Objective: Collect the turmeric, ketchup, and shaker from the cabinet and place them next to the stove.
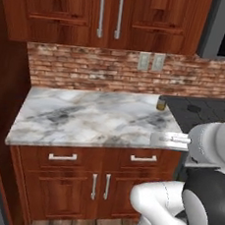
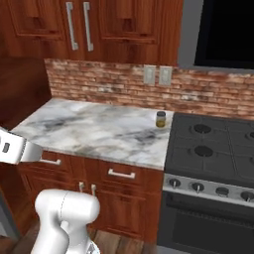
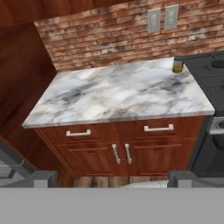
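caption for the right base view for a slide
Turmeric jar stands on the marble counter beside the stove.

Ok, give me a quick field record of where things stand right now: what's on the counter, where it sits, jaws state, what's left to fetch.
counter: marble top, left of the stove
turmeric: jar upright on the counter's back right corner, beside the stove's edge; also seen from the hand
gripper: jaws open, holding nothing, pulled back from the counter and looking down at it
ketchup: not on the counter
shaker: not on the counter
backdrop: brick wall with two outlets
task status: one of three items placed
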Robot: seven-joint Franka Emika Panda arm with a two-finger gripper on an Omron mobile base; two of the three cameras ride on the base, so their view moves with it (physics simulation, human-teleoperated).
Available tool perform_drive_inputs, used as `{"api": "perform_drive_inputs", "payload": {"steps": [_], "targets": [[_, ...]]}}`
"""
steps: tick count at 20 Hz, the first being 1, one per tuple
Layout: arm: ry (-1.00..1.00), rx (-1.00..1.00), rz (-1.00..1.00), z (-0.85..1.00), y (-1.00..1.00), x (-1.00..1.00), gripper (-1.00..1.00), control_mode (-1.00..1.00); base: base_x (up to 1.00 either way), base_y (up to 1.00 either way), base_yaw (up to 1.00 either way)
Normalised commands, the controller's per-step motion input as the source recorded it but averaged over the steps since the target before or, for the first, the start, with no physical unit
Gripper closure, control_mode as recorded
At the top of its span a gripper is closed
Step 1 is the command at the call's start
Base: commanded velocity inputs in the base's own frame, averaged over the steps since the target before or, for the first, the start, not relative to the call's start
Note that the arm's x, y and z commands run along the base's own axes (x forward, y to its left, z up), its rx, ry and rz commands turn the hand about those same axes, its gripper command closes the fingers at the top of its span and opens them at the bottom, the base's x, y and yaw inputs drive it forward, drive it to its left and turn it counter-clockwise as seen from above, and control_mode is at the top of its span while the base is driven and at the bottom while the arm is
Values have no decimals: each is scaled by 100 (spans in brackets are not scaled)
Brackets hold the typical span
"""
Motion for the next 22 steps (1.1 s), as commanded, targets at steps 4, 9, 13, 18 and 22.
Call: {"api": "perform_drive_inputs", "payload": {"steps": [4,9,13,18,22], "targets": [[0,0,0,0,0,0,-100,100,-22,100,-5],[0,0,0,0,0,0,-100,100,-35,100,-2],[0,0,0,0,0,0,-100,100,-74,81,0],[0,0,0,0,0,0,-100,100,-95,63,0],[0,0,0,0,0,0,-100,100,-35,84,0]]}}
